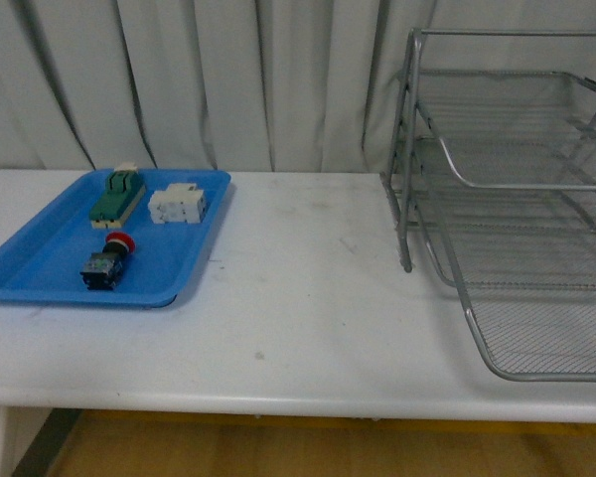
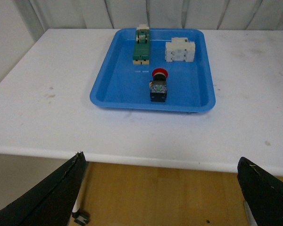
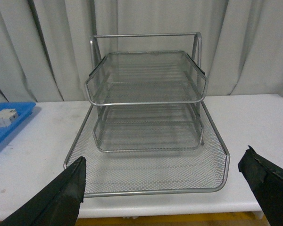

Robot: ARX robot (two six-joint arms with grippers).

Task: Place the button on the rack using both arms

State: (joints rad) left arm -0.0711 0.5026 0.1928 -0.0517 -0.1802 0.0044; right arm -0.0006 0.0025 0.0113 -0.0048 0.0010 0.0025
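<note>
Button [image 1: 107, 260] is lying on its side in the blue tray [image 1: 40, 253], red cap pointing back toward the curtain [image 1: 228, 79], dark body nearer the table's front edge. Behind it in the same tray sits the white terminal block [image 1: 176, 205], and beside that the green-and-cream switch block [image 1: 117, 197]. Neither touches the button. The tray rests on the left part of the white table [image 1: 298, 298]. Well across on the right stands the rack [image 1: 517, 199], silver mesh, three trays stepped, the lowest reaching furthest forward. Left gripper [image 2: 160, 159] hangs off the table's front edge facing the tray, its black fingers [image 2: 61, 188] spread wide, gripping nothing. Right gripper [image 3: 164, 157] faces the rack, spread just as wide, holding nothing.
</note>
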